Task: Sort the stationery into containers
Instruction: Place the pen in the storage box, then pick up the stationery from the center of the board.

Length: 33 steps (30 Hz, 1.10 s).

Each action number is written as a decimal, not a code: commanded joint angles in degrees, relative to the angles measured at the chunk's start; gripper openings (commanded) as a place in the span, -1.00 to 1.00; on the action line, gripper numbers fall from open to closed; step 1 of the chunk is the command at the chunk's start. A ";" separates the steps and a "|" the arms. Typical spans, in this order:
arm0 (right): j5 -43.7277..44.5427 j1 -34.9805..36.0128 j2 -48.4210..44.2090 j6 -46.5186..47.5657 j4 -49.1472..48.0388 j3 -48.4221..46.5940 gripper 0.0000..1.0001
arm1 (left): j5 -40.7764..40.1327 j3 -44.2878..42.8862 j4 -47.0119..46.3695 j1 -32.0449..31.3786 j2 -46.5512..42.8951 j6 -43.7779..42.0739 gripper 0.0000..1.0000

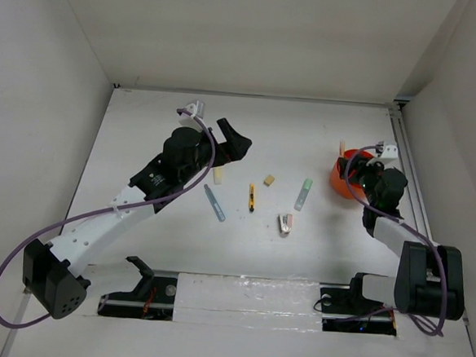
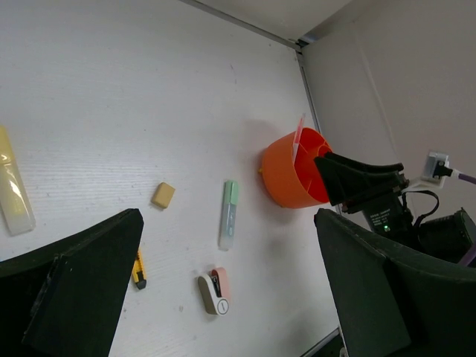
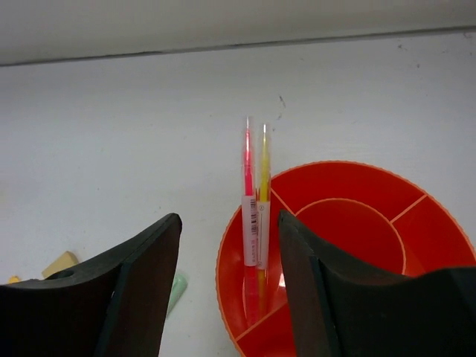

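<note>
The orange tub (image 1: pixel 338 179) stands at the right, with inner dividers (image 3: pixel 349 165). A red pen (image 3: pixel 248 201) and a yellow pen (image 3: pixel 263 195) lean upright in its outer compartment. My right gripper (image 1: pixel 357 165) hangs over the tub, open (image 3: pixel 230 223), a finger on either side of the pens. On the table lie a pale yellow marker (image 1: pixel 218 175), a blue pen (image 1: pixel 214 203), a yellow-black piece (image 1: pixel 252 197), a tan eraser (image 1: pixel 269 180), a pale green marker (image 1: pixel 303 194) and a grey-pink piece (image 1: pixel 285 223). My left gripper (image 1: pixel 234 141) is open and empty (image 2: pixel 227 253), above and behind them.
White walls close in the table on the left, back and right. A metal rail (image 1: pixel 408 170) runs along the right edge just past the tub. The left wrist view shows the right gripper's black body (image 2: pixel 364 182) against the tub (image 2: pixel 286 171).
</note>
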<state>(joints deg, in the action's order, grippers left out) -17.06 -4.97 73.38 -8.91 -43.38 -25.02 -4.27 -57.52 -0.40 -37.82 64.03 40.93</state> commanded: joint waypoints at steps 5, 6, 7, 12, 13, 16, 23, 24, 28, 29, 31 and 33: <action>-0.27 2.14 -7.37 -2.26 -3.75 0.06 1.00 | -0.81 0.21 -1.18 -0.23 0.57 -0.32 1.00; 0.96 3.29 -9.38 -1.73 -0.86 -2.03 1.00 | -1.61 -0.75 -0.31 -0.23 1.35 0.20 1.00; 3.15 4.87 -10.53 -1.12 7.26 -3.45 1.00 | -3.44 -1.36 0.83 -0.23 2.23 0.73 1.00; 37.14 21.02 -13.97 -1.27 36.21 -16.00 1.00 | -10.22 -6.28 9.62 -0.23 5.66 3.19 1.00; 39.62 22.10 -13.97 -3.81 42.96 -17.33 1.00 | -11.53 -6.29 10.50 -0.23 6.54 3.19 1.00; 41.76 22.64 -12.66 -7.78 50.13 -20.42 1.00 | -13.21 -7.78 13.05 -0.23 7.25 5.21 1.00; 35.79 25.01 -18.52 -4.37 47.08 -15.87 1.00 | -19.89 -12.61 21.49 0.29 10.67 9.43 1.00; 35.08 25.01 -19.24 -4.36 44.80 -14.98 1.00 | -20.42 -12.62 22.37 0.29 11.63 9.96 1.00; 33.15 26.32 -18.72 -3.75 44.78 -15.23 1.00 | -21.83 -14.64 25.54 0.29 13.23 11.54 1.00; 31.93 27.03 -18.19 -2.97 44.78 -15.24 1.00 | -21.83 -14.64 25.54 0.99 14.01 11.54 1.00; 29.82 27.82 -16.79 -1.21 45.31 -16.73 1.00 | -18.43 -14.64 24.58 3.09 16.37 10.24 1.00; 27.52 29.31 -16.26 -0.59 45.31 -17.52 1.00 | -16.13 -17.17 24.05 4.33 19.45 7.78 1.00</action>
<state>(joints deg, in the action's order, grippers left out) 14.48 22.28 56.36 -11.77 3.09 -39.64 -22.11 -70.81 22.87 -35.59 80.49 50.22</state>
